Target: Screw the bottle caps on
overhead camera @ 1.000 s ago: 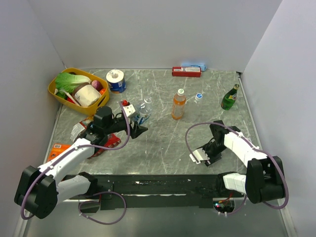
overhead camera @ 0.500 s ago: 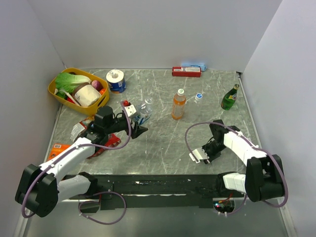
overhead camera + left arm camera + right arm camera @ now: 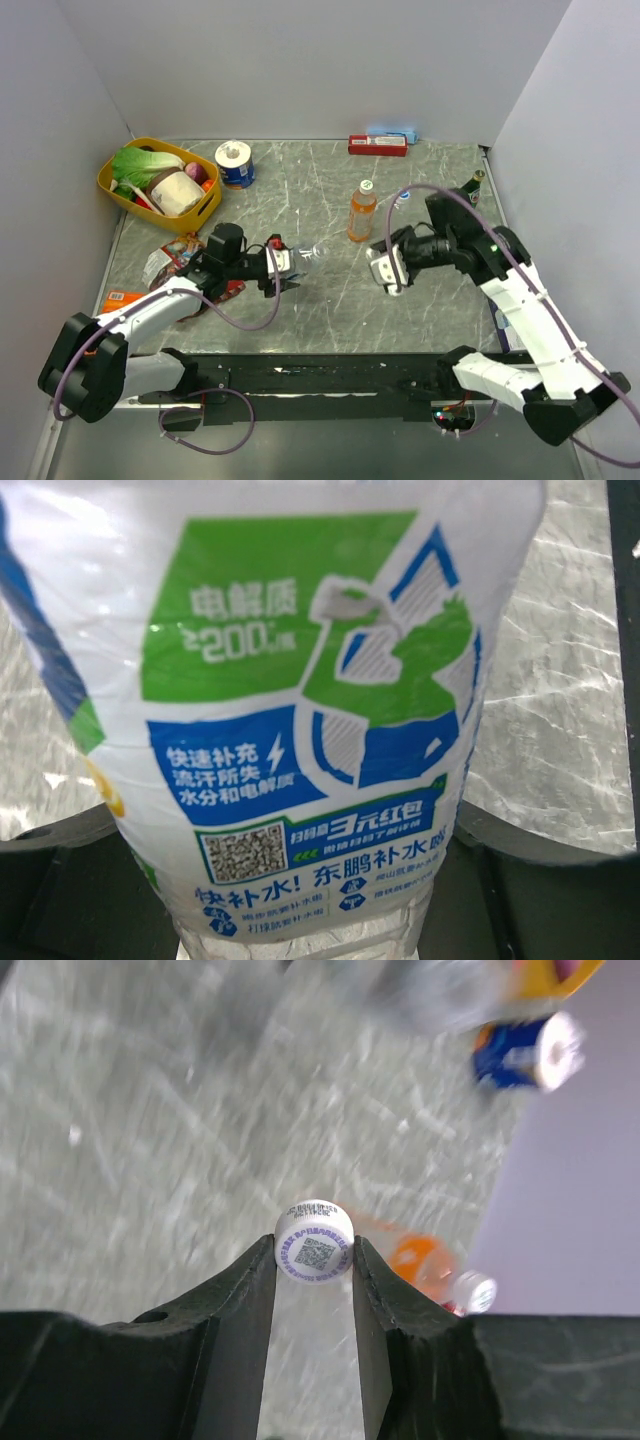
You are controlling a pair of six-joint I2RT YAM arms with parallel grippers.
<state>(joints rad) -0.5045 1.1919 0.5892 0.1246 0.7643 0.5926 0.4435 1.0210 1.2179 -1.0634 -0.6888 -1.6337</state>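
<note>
1. One white cap (image 3: 314,1242) is clamped in the right gripper (image 3: 315,1252), raised above the bench (image 3: 330,295).
2. The water bottle (image 3: 300,710) is gripped, tilted, by the left gripper (image 3: 288,268).
3. The orange drink bottle (image 3: 361,212) is stood upright mid-bench.

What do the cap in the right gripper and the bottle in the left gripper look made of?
The cap: likely plastic, opaque white, matte, with a code printed on top. The bottle: probably thin clear plastic, see-through below its glossy printed film label.
</note>
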